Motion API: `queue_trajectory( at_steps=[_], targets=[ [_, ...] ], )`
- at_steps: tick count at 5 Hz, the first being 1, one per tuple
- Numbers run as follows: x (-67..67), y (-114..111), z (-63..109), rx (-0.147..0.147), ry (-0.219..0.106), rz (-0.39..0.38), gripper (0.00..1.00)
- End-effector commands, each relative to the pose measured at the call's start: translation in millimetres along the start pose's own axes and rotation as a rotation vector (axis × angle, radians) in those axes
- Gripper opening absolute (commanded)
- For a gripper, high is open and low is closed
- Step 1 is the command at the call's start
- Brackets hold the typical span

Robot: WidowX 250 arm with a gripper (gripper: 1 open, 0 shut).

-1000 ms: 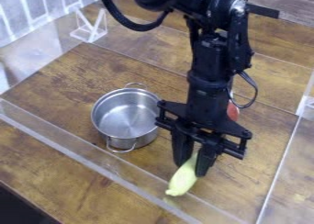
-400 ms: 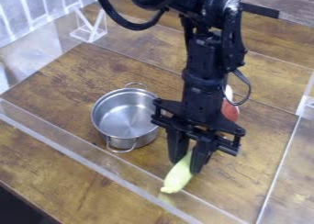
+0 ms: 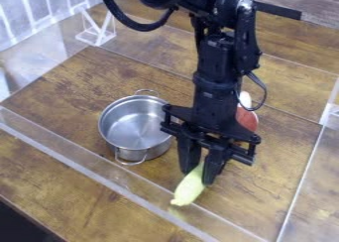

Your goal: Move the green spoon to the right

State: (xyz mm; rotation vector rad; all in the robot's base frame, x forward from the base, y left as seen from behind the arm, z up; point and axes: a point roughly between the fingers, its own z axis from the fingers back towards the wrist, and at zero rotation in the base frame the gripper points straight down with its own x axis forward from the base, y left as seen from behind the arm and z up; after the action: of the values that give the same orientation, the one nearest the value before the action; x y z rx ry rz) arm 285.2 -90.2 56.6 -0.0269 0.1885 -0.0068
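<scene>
Ideally, the nearly closed gripper [image 3: 207, 170], apparently clasping the green spoon [image 3: 189, 188], keeps it low while carrying it right.

There is one robot arm [image 3: 223, 75], and it carries one gripper [image 3: 208, 175]. One spoon [image 3: 189, 189] shows, a single green one. There is one metal pot [image 3: 135, 124], and on it two wire handles can be counted, one at the far rim and one at the near rim. One red toy [image 3: 248, 119] is partly visible behind the arm. There is one wooden table [image 3: 63, 89] under these things. One small white stand [image 3: 95, 30] is at the upper left. Two stretches of black cable show, one on each side of the arm.
</scene>
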Motion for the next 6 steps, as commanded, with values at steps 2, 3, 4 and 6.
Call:
queue_trajectory(
  at_steps=[2, 3, 4, 6],
  targets=[
    [0.8, 4.9, 35.8, -0.019, -0.071, 0.004, 1.0],
    [2.2, 10.9, 51.9, -0.028, -0.107, 0.01, 1.0],
    [10.5, 24.6, 87.8, -0.048, -0.197, 0.035, 1.0],
    [25.0, 54.7, 113.9, -0.099, -0.362, 0.066, 1.0]
  ],
)
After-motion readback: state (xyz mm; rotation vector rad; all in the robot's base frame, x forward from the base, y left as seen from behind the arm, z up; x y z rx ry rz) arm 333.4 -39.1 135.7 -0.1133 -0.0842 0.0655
